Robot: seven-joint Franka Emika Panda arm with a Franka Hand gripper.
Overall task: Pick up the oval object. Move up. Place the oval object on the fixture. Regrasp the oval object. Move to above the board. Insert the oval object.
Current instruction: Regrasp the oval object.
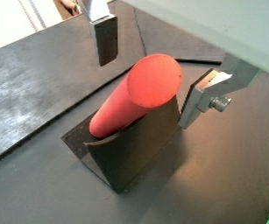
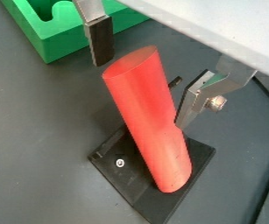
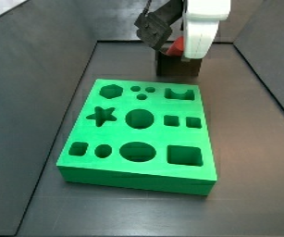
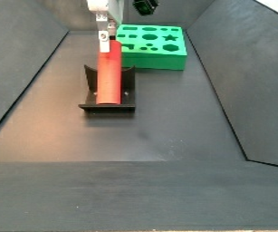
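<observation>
The oval object, a smooth red peg, leans tilted in the dark fixture, lower end on the base plate. It also shows in a wrist view and a side view. My gripper is open and straddles the peg's upper end, with a gap on each side between the fingers and the peg. The green board with shaped cut-outs lies beside the fixture. In that side view the gripper hides most of the peg.
Dark sloping walls enclose the dark floor. The board sits at the far end, just beyond the fixture. A corner of the board lies close behind one finger.
</observation>
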